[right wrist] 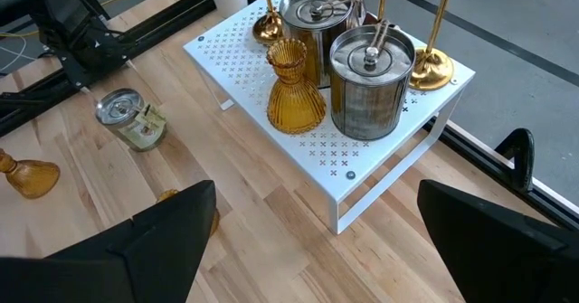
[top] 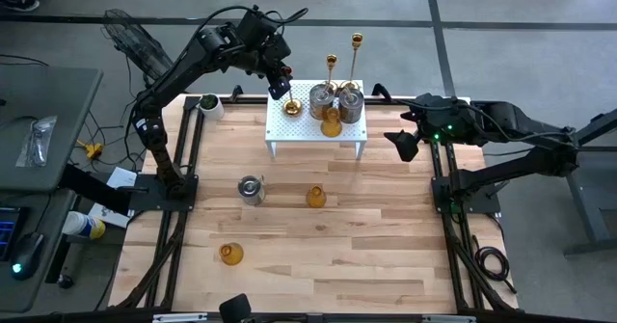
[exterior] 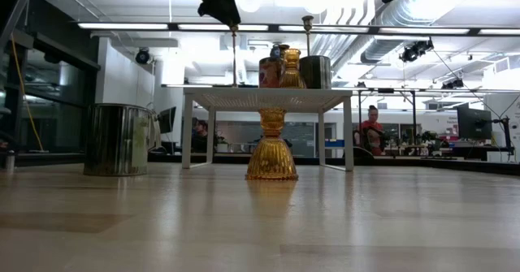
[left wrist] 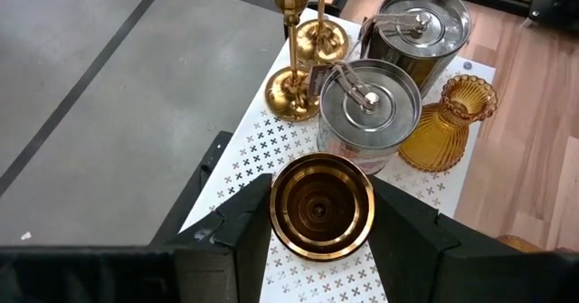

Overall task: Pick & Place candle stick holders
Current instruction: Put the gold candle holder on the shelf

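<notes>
My left gripper (top: 280,80) is over the far left corner of the white perforated rack (top: 289,135), shut on a gold stemmed candlestick (left wrist: 321,205). Two more gold sticks (top: 332,72) (top: 356,53), two silver cups (top: 321,99) (top: 351,102) and an amber glass holder (top: 332,123) stand on the rack. A silver cup (top: 251,190) and two amber holders (top: 316,198) (top: 230,255) stand on the table. My right gripper (top: 403,146) is open and empty to the right of the rack. My left gripper pinches the gold candlestick's top cup (left wrist: 321,172) between its two fingers (left wrist: 249,222), one on each side. The fingers come from above, pointing down. The stick stands upright below them, and its round base (right wrist: 265,27) looks set on the rack's far left corner.
A white cup with a plant (top: 209,103) stands at the table's far left, beside the rack. The things on the rack stand close together right next to the held stick. Bare wood lies at the table's near and right parts (top: 386,246).
</notes>
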`<state>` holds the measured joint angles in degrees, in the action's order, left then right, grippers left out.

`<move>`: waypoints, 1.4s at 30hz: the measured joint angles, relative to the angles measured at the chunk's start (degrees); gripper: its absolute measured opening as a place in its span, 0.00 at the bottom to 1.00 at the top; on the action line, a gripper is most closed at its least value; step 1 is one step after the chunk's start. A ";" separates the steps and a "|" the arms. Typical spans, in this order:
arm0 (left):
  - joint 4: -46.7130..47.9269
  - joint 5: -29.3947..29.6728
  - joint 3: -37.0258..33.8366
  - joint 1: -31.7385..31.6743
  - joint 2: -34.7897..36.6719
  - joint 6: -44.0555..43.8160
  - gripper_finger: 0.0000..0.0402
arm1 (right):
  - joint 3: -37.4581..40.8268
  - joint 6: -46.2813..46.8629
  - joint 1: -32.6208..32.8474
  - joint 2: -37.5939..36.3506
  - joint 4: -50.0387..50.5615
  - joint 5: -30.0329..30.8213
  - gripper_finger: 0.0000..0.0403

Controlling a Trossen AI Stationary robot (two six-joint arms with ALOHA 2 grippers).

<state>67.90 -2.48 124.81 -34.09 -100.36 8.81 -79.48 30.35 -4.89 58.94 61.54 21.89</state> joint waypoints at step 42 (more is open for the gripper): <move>6.80 0.28 0.04 -0.02 1.57 1.93 0.59 | 0.02 -0.01 0.00 0.00 1.70 0.01 0.93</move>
<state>74.70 -2.20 124.86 -34.11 -98.78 10.74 -79.46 30.34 -4.89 58.94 63.24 21.90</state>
